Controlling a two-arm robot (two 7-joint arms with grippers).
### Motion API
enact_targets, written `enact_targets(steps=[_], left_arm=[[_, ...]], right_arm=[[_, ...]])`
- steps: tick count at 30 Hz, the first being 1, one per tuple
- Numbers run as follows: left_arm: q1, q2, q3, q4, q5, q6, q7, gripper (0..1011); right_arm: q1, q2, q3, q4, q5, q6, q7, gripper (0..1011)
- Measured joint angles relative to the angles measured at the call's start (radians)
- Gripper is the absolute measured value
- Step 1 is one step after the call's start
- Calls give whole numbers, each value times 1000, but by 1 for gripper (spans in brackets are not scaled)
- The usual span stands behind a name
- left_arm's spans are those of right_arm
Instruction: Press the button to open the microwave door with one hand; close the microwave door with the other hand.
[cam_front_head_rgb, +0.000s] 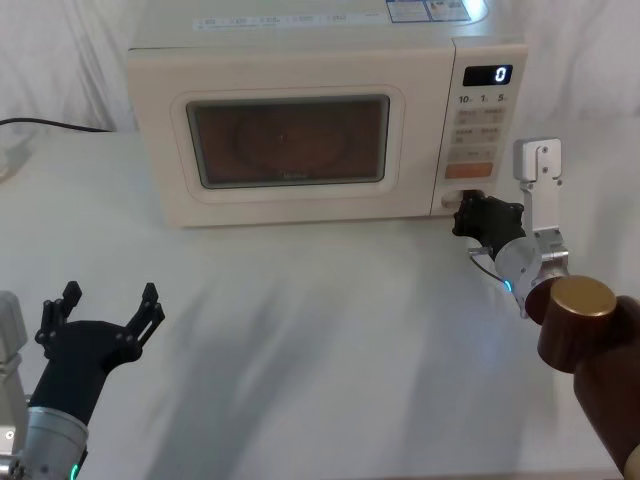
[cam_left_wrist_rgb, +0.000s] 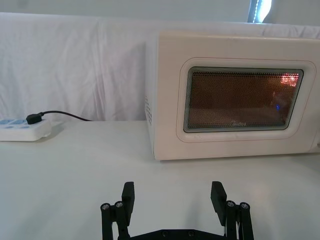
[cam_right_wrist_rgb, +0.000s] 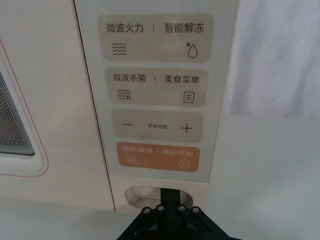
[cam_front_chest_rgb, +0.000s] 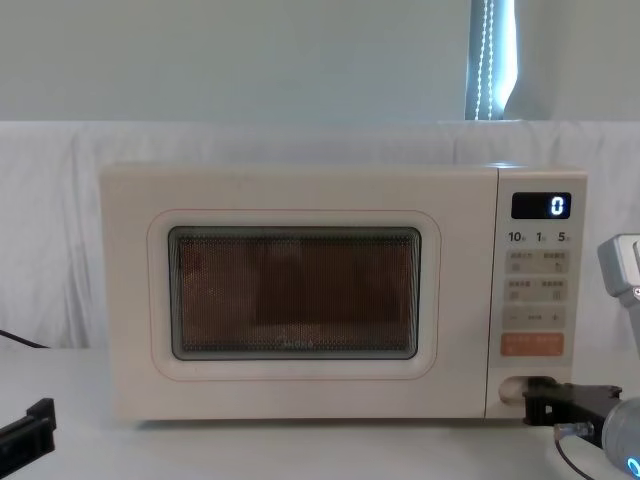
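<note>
Head view: the microwave (cam_front_head_rgb: 300, 125) stands at the back of the white worktop (cam_front_head_rgb: 320, 340), its door (cam_front_head_rgb: 290, 140) flush with the front and the display reading "0". The right hand (cam_front_head_rgb: 464, 207) reaches to the bottom of the control panel, its tip at the button (cam_right_wrist_rgb: 142, 196), which sits below the orange key (cam_right_wrist_rgb: 157, 156); its fingers are closed. The left hand (cam_front_head_rgb: 105, 310) hovers low over the near left of the worktop, well apart from the microwave, with its fingers spread wide and nothing between them.
</note>
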Motion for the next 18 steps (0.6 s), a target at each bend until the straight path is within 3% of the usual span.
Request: enact_targets(steps=[18], left_arm=[[0,0,0,0,0,0,0,1001]], right_arm=[[17,-9,1,29,-5,-12,-3,0]])
